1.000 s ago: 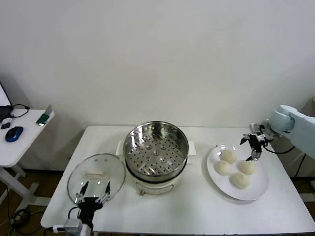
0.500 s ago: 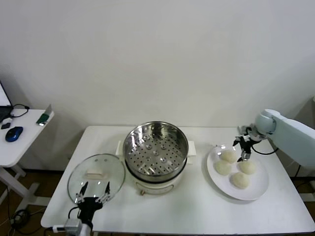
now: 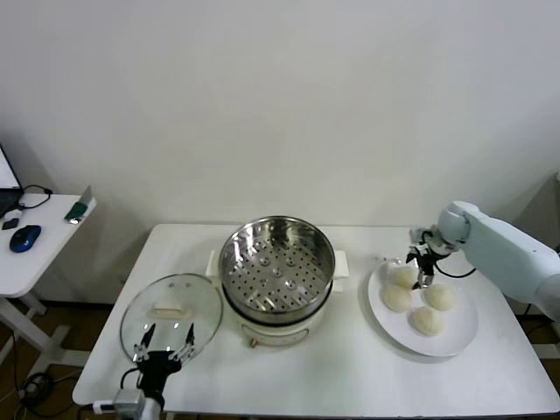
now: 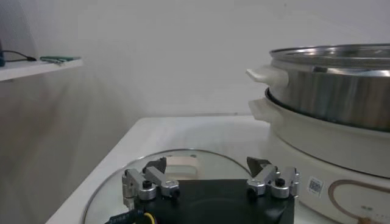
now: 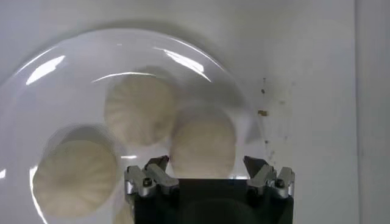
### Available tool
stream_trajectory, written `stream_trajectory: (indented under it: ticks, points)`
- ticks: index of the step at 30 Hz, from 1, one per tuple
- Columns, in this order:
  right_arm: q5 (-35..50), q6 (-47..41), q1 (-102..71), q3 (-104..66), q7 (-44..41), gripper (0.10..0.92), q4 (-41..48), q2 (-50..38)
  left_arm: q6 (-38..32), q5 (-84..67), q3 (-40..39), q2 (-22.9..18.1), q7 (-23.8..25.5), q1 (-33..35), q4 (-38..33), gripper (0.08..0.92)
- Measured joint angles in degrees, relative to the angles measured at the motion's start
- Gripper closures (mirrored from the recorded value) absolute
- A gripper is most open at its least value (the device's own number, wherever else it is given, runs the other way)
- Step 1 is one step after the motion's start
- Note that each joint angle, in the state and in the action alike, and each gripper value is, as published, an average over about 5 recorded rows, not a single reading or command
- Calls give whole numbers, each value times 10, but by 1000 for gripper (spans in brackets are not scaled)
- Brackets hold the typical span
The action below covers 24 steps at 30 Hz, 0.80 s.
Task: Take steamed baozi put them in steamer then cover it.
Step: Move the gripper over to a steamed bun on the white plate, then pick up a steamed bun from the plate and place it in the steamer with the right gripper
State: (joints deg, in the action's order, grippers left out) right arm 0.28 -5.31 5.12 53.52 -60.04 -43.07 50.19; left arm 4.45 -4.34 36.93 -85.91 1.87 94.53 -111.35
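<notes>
Four cream-white baozi lie on a white plate [image 3: 459, 337] at the table's right. My right gripper [image 3: 418, 269] hangs over the plate's far side, open, just above the far baozi [image 3: 403, 277]. In the right wrist view that baozi [image 5: 204, 146] sits between the spread fingertips [image 5: 157, 163], with a gap on each side of it. The steel steamer [image 3: 276, 276] stands uncovered at the middle, its perforated tray bare. The glass cover [image 3: 171, 315] lies flat on the table left of the steamer. My left gripper [image 3: 164, 346] waits open at the cover's near edge, its gripper [image 4: 207, 165] facing the cream handle [image 4: 180, 163].
A side table [image 3: 35, 254] at far left carries a blue mouse [image 3: 25, 237] and cables. The steamer's side handles [image 4: 263, 74] jut out to the left and right. A wall stands close behind the table. Bare tabletop lies in front of the steamer and the plate.
My right gripper has moved left across the plate, from above the right-hand baozi to the far one nearer the steamer, and lowered around it. The left arm has not moved.
</notes>
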Motion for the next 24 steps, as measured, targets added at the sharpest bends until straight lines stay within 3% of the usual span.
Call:
stream_trajectory:
  ticks: [4, 24]
  points:
    - [-4, 0, -4, -6, 0, 318, 8, 5, -1, 0, 2, 0, -1, 0, 0, 177]
    - [-6, 27, 20, 9, -9, 321, -10, 3, -6, 2, 0, -2, -3, 2, 0, 177]
